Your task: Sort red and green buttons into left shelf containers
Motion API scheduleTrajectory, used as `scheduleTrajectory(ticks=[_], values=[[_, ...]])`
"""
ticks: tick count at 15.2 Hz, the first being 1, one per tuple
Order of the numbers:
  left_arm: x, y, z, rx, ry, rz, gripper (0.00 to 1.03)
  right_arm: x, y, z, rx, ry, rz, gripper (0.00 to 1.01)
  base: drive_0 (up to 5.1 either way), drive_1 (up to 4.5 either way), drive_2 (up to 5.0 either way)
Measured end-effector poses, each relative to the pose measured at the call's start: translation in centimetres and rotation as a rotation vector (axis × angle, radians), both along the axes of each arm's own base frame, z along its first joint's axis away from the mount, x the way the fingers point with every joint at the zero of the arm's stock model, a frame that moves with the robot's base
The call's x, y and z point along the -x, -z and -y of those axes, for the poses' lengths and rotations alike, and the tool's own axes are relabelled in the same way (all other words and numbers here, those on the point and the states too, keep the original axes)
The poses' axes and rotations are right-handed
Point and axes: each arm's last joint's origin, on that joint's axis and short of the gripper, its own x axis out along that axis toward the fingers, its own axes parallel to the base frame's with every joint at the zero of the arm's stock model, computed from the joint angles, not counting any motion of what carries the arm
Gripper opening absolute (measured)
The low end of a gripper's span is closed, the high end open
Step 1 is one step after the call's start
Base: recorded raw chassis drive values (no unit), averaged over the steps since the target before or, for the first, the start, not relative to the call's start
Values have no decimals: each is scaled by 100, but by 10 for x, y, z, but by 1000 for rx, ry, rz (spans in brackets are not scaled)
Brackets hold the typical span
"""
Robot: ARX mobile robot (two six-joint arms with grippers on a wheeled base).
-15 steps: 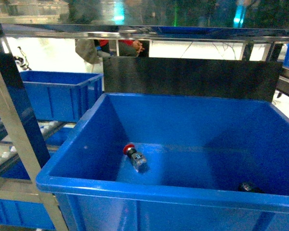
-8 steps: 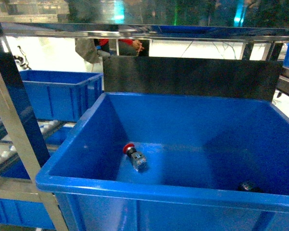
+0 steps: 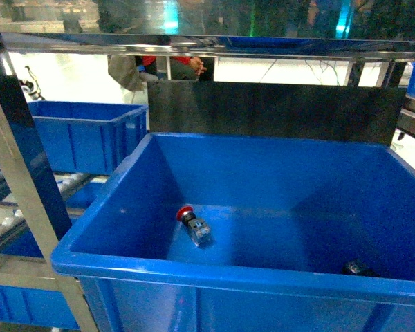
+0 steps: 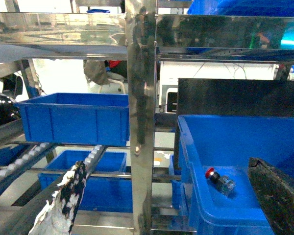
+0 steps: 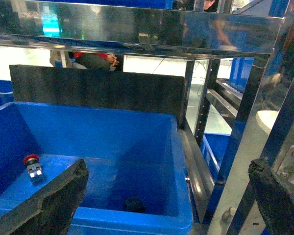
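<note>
While empty, both end effectors (image 4: pixel 166 196) (image 5: pixel 166 196) closed; red btn (image 3: pixel 194 225) in bin (image 3: pixel 117 207).

Bright blue bin (image 3: pixel 124 266) up front, holding a button (image 3: pixel 193 225) with red cap and black-grey body; dark, colour-unclear object (image 3: pixel 354 268) near the bin's right front corner. Matte black panel (image 3: pixel 277 111) behind the bin, silvery steel shelf upright (image 4: pixel 141 122) left of it, more blue bins (image 3: pixel 83 135) beyond. Black gripper fingers (image 5: pixel 49 203), left one (image 4: pixel 71 196) mottled black-and-white.
</note>
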Motion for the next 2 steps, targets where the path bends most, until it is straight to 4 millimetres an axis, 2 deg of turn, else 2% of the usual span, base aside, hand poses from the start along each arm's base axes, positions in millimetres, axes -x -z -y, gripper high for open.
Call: scheduleTrajectory(ticks=[2], values=[[0, 0, 0, 0, 0, 0, 98, 0, 0, 0, 0, 0, 0, 98, 0, 0, 0]])
